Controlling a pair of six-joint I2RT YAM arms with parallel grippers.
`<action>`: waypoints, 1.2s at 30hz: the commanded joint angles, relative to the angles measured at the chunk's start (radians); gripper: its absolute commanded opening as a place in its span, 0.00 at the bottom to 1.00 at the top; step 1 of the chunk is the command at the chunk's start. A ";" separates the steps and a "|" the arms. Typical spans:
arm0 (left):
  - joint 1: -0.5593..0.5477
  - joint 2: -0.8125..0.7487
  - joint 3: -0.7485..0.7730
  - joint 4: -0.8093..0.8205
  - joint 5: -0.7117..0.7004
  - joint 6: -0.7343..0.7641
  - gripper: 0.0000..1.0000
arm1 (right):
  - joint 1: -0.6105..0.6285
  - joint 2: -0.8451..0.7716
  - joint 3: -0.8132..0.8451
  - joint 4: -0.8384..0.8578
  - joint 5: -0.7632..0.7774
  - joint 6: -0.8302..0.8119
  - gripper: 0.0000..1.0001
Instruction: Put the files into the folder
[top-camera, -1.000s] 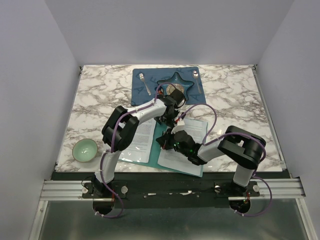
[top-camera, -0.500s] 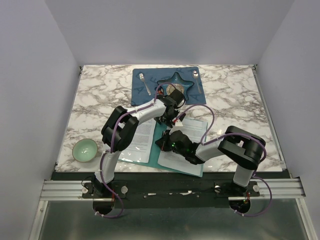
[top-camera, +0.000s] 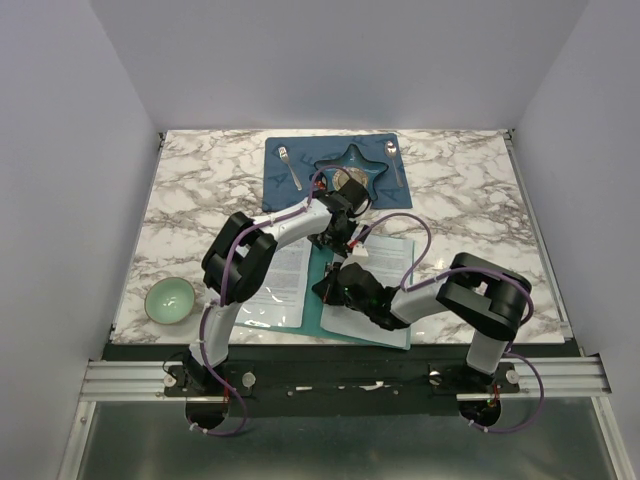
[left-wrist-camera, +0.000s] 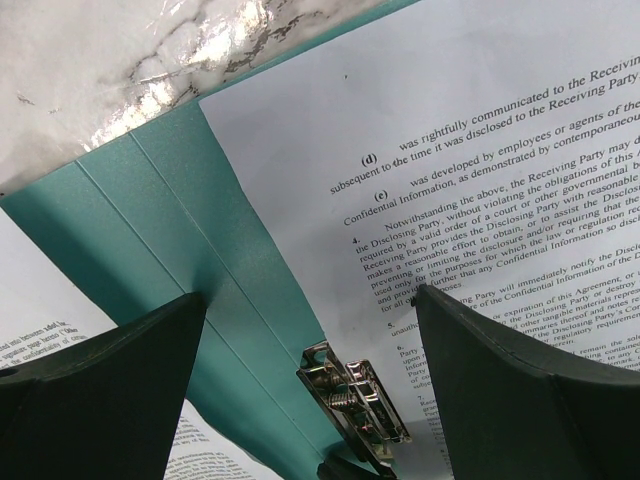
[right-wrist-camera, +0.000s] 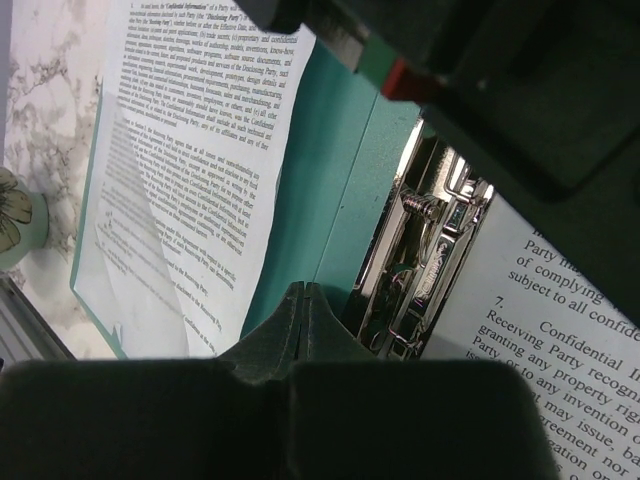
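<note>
Teal folder (left-wrist-camera: 200, 250) lies open to expose its clip (left-wrist-camera: 352, 403); left gripper (left-wrist-camera: 310, 300), released, hovers above; right gripper (right-wrist-camera: 303, 297), clenched empty, sits at 6 o'clock.

left tool (left-wrist-camera: 310, 300) spread wide over teal folder (left-wrist-camera: 170, 200), silver clip (left-wrist-camera: 350, 392) at spine, printed files (left-wrist-camera: 480, 140) either side

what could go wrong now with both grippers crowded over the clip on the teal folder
1. The open left gripper and the shut right gripper hang close together above the small silver metal clip, so they could collide.
2. A push on that clip might drag the flat teal folder across the marble-patterned table.
3. The white printed paper sheet beside the clip looks unclamped, so it could slide or crease.
</note>
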 joint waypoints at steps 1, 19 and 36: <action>0.003 0.003 -0.044 -0.041 -0.015 0.011 0.99 | 0.005 0.077 -0.056 -0.192 0.047 -0.014 0.01; 0.003 -0.025 -0.082 -0.035 -0.009 0.025 0.99 | -0.058 0.166 -0.158 0.056 -0.020 0.102 0.01; 0.006 -0.036 -0.099 -0.032 0.000 0.036 0.99 | -0.084 0.083 -0.190 0.059 -0.032 0.108 0.01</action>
